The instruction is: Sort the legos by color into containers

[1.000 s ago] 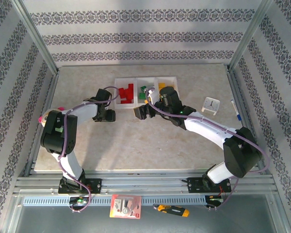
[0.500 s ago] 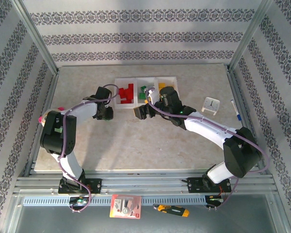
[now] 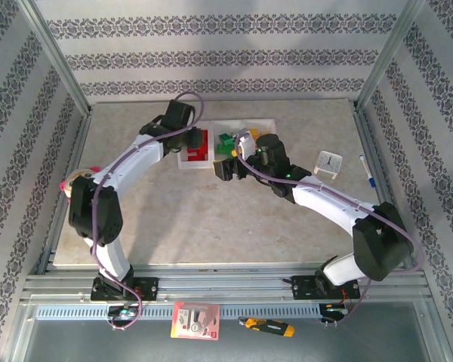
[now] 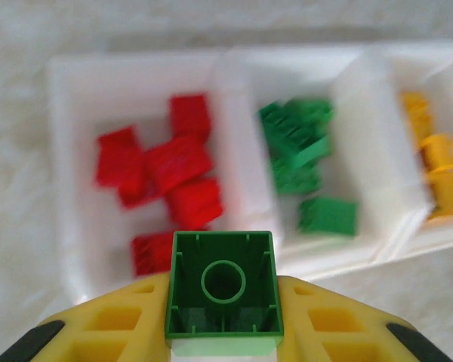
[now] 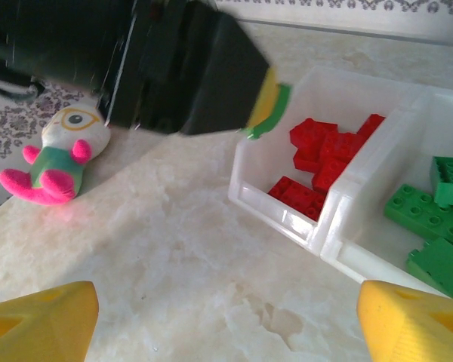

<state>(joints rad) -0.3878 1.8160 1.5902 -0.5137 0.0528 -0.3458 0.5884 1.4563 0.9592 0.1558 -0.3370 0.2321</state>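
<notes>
The left gripper (image 4: 223, 323) is clamping a glossy green lego (image 4: 223, 283), its hollow underside and round tube showing, above the red bin's near edge. The translucent white bins (image 4: 245, 143) are holding studded legos (image 4: 174, 170) sorted red, green, yellow. The right gripper (image 5: 226, 320) is gaping empty over the marbled counter (image 5: 174, 249).

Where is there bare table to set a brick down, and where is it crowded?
Free: the table between both arms, nearer than the containers; also its far-left corner. Crowded: at the containers, where left gripper, holding a green brick, and right gripper gather.
</notes>
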